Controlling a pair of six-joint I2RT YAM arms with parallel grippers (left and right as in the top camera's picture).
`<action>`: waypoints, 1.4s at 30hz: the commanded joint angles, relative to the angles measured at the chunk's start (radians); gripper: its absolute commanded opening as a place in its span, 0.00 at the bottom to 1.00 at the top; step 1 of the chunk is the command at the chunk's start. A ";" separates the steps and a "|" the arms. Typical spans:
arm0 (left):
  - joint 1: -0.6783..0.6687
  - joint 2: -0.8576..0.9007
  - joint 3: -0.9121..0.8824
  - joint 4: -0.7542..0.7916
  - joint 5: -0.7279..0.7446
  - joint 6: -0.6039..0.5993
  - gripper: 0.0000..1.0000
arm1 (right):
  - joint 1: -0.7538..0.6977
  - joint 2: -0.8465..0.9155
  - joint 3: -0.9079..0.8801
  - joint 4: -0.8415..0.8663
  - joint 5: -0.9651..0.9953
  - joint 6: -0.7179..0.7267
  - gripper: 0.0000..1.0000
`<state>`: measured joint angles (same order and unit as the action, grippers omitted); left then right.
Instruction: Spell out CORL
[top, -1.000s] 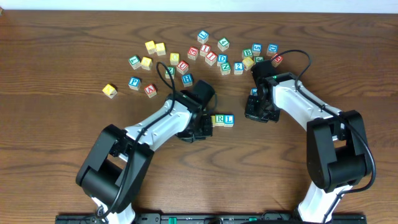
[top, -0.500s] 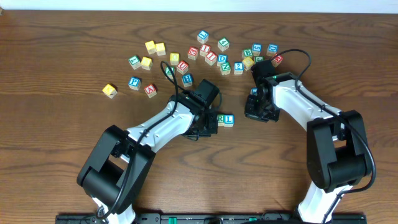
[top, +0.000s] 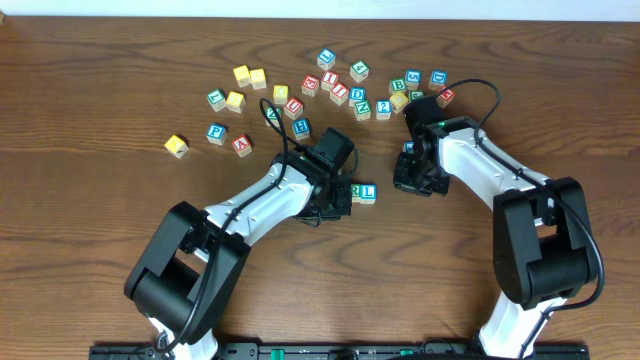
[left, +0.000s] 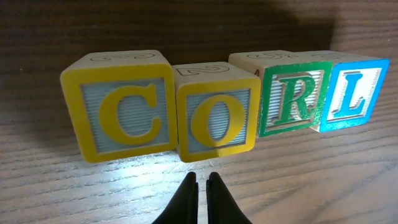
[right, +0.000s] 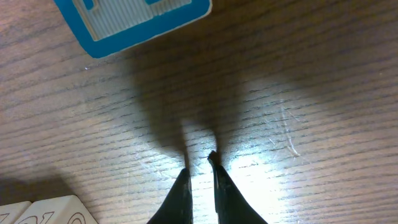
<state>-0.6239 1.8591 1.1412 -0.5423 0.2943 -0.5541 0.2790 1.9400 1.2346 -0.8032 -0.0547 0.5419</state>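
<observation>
Four letter blocks stand in a row in the left wrist view: a yellow C (left: 118, 106), a yellow O (left: 216, 115), a green R (left: 292, 96) and a blue L (left: 351, 90). They touch side by side. My left gripper (left: 202, 177) is shut and empty, just in front of the O. From overhead only the R and L (top: 362, 192) show beside the left gripper (top: 335, 198), which hides the C and O. My right gripper (right: 199, 162) is shut and empty over bare wood, to the right of the row (top: 415, 180).
Several loose letter blocks (top: 340, 85) lie scattered across the back of the table. A yellow block (top: 176, 146) sits alone at the left. A blue block (right: 134, 22) lies just beyond the right gripper, and a pale block corner (right: 43, 211) shows at its left.
My left gripper moved a little to the right, up against the row, and then held still. The right arm has not moved.
</observation>
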 joint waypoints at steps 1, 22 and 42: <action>-0.002 0.010 -0.005 0.006 0.008 -0.009 0.08 | -0.010 -0.007 -0.005 -0.002 0.011 0.011 0.08; -0.002 0.010 -0.005 0.030 0.000 -0.009 0.08 | -0.010 -0.007 -0.005 -0.005 0.011 0.011 0.09; -0.002 0.010 -0.005 0.058 -0.023 -0.009 0.08 | -0.010 -0.007 -0.005 -0.009 0.011 0.011 0.09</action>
<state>-0.6239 1.8591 1.1412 -0.4885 0.2855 -0.5541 0.2790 1.9400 1.2346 -0.8108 -0.0547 0.5419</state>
